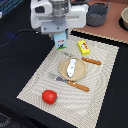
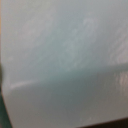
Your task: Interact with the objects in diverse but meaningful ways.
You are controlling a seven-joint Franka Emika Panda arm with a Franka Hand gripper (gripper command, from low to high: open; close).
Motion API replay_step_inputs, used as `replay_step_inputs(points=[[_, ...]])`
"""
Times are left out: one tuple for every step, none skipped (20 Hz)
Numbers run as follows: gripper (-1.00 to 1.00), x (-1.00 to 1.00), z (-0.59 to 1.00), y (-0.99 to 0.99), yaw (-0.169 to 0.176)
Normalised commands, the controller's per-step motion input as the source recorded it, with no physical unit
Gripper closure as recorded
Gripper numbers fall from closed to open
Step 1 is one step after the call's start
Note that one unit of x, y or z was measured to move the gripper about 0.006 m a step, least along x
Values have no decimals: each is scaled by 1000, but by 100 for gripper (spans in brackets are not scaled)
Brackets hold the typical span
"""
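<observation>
Right at our gripper [image 1: 60, 40] is the light blue carton [image 1: 61, 43], upright at the far edge of the placemat [image 1: 35, 75], its long axis vertical and in line with our approach. Our wrist view fills with a pale blurred surface, so we cannot tell whether the jaws grip it or stand apart.

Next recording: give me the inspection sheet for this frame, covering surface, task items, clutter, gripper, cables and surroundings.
Surface: beige placemat on a dark table.
Job's things: red tomato on the placemat; white tube on a tan plate; yellow packet on the placemat; light blue carton at the gripper, whether gripped or not unclear.
Clutter: fork and knife beside the plate.
Gripper: at the carton, fingers hidden; wrist view shows only a blurred pale surface.
Cables: dark cable at the exterior view's left.
Surroundings: grey pot beyond the placemat.
</observation>
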Motion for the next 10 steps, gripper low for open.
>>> replay_step_inputs(points=[[100, -166, -54, 806, 70], [100, -157, -71, 800, 69], [100, -160, -131, 791, 68], [100, -314, -369, 629, 90], [100, -334, -363, 560, 102], [100, -286, -291, 529, 94], [100, -249, -297, 329, 106], [100, -266, -363, 134, 111], [100, -289, -397, 0, 88], [100, -280, -366, -3, 60]])
